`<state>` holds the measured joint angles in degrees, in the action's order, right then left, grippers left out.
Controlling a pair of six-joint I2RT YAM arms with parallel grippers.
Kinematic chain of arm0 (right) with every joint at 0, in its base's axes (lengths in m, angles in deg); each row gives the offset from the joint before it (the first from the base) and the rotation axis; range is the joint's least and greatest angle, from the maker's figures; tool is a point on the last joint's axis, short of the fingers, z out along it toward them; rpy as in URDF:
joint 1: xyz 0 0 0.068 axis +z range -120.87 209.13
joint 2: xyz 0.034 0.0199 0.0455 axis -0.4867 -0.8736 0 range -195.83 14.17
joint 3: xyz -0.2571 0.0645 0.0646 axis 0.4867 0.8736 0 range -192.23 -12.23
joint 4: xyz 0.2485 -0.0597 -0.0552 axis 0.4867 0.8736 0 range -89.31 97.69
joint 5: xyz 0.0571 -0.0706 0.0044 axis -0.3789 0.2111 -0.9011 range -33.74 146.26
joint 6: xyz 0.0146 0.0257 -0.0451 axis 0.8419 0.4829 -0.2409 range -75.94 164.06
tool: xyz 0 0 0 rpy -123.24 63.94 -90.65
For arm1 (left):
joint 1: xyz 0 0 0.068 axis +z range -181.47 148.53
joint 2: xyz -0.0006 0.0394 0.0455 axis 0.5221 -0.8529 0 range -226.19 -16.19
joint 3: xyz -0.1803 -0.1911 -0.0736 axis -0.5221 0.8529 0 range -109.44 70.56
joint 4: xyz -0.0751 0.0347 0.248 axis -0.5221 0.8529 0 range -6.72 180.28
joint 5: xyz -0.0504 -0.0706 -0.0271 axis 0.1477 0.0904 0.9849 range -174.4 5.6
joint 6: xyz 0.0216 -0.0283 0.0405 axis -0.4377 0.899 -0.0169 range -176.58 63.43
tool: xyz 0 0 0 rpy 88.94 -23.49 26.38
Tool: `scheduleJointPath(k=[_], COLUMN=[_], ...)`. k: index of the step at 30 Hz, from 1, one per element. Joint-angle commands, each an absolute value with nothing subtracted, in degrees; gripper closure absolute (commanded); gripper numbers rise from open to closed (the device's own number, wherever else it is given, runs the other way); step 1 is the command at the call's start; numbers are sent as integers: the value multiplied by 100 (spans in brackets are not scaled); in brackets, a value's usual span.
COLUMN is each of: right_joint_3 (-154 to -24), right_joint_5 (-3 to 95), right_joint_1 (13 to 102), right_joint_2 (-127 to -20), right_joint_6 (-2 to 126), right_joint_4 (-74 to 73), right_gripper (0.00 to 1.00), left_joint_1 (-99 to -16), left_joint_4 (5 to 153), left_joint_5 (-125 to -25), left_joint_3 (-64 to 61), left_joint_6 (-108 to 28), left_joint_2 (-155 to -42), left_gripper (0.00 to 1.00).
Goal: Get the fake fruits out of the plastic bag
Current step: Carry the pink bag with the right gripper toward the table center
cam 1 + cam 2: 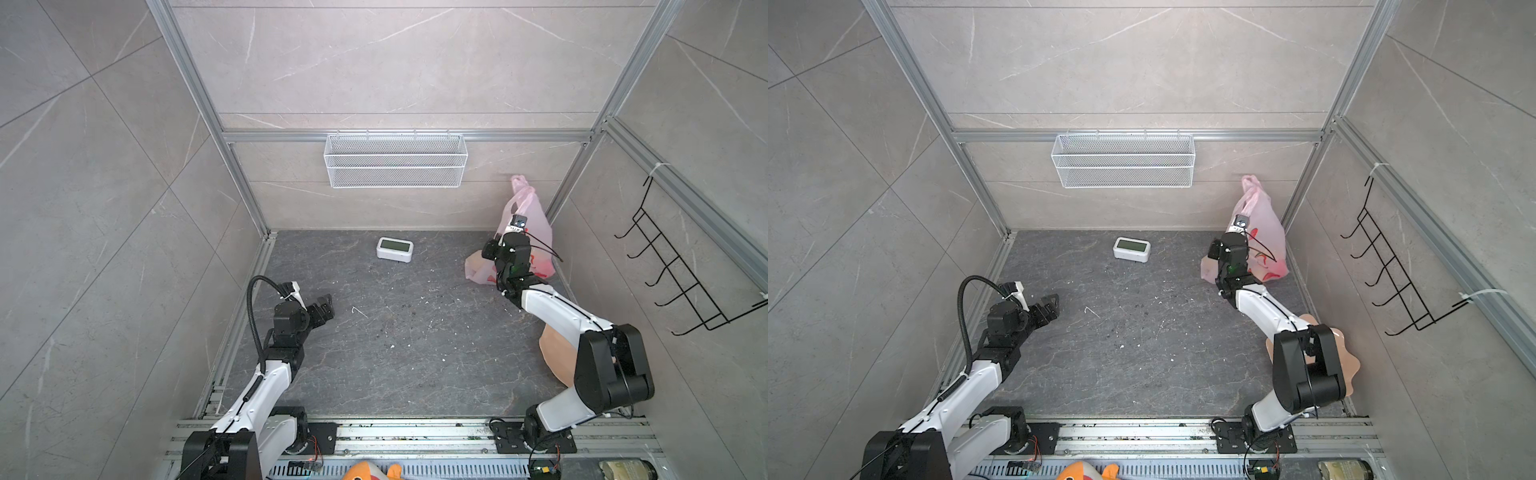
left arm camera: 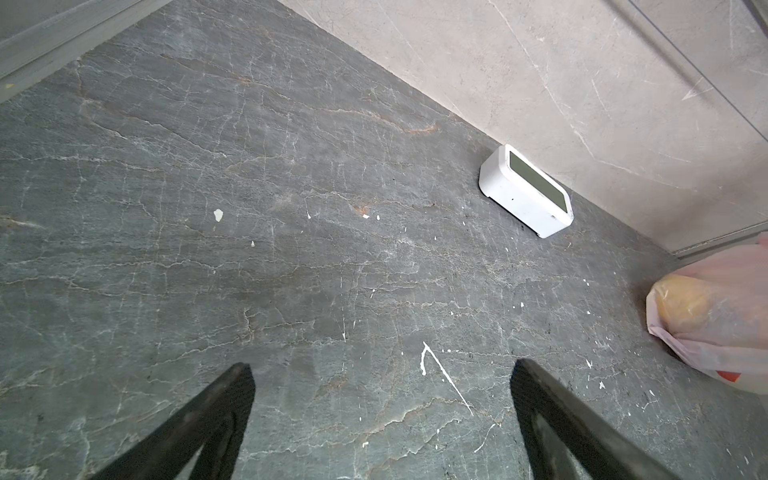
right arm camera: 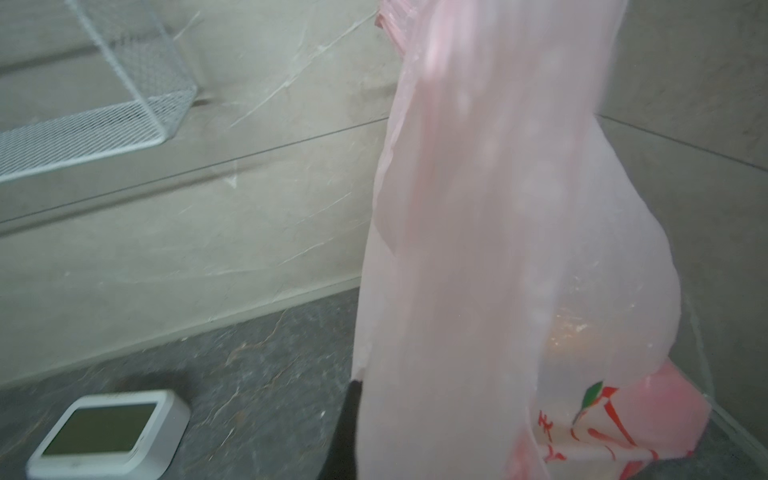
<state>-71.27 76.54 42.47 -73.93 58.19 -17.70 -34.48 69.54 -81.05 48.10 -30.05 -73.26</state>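
Right tool is clamped on the thin plastic bag; the film may tear, spilling fake fruits. Left tool stands apart.

Pink plastic bag upright, yellow fruit inside

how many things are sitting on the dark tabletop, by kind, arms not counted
plastic bag: 1
white clock: 1
peach bowl: 1
total: 3
fake fruits: left out, since only a yellowish lump shows through the bag
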Motion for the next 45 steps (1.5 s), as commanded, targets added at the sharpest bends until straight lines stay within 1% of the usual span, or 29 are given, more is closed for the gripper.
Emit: scheduleJointPath(k=[1,7,12,17,24,28,32,34,35,37,39,40,42,45], right_joint_3=[-6909,-6699,-6712,-6875,-7346,-7684,-7945,-7958,-7922,-7788,-7599,-7494,-7271,-6956], right_joint_5=[7800,7995,8362,8961,9279,9198,9287,9341,9337,9323,9242,9195,9062,8950], right_joint_1=[4704,5739,6694,7743,9055,9646,9937,9987,9995,10006,10012,10014,10014,10016], right_joint_2=[-6956,-6337,-6177,-6350,-6825,-7260,-7612,-7588,-7516,-7249,-6904,-6692,-6282,-5636], right_joint_6=[5806,5818,5739,5681,5879,5974,6006,6015,6002,5933,5808,5750,5652,5584], right_joint_4=[-1296,-617,-80,333,619,589,651,702,708,694,660,660,708,892], right_gripper=[100,100,100,100,100,100,99,84,77,54,36,28,19,9], left_joint_1=[-3473,-3477,-3483,-3515,-3680,-3787,-3815,-3833,-3846,-3876,-3953,-4017,-4221,-4856], left_joint_4=[6785,7128,7499,8057,9264,9857,10461,10847,11017,11555,12016,12211,12571,13047], left_joint_5=[-8132,-8221,-8139,-7992,-8025,-8098,-8132,-8101,-8038,-7882,-7833,-7838,-7918,-8289], left_joint_3=[4732,4563,4349,4108,3442,2977,2468,2129,1962,1454,988,753,299,-398], left_joint_6=[-3082,-2939,-2715,-2305,-1969,-1959,-1974,-2040,-2088,-2268,-2406,-2471,-2572,-2654], left_joint_2=[-7321,-7392,-7468,-7473,-7473,-7362,-7245,-7243,-7263,-7406,-7504,-7516,-7550,-7676], left_gripper=[0,0,1,1,2,2,2,3,4,7,7,7,7,7])
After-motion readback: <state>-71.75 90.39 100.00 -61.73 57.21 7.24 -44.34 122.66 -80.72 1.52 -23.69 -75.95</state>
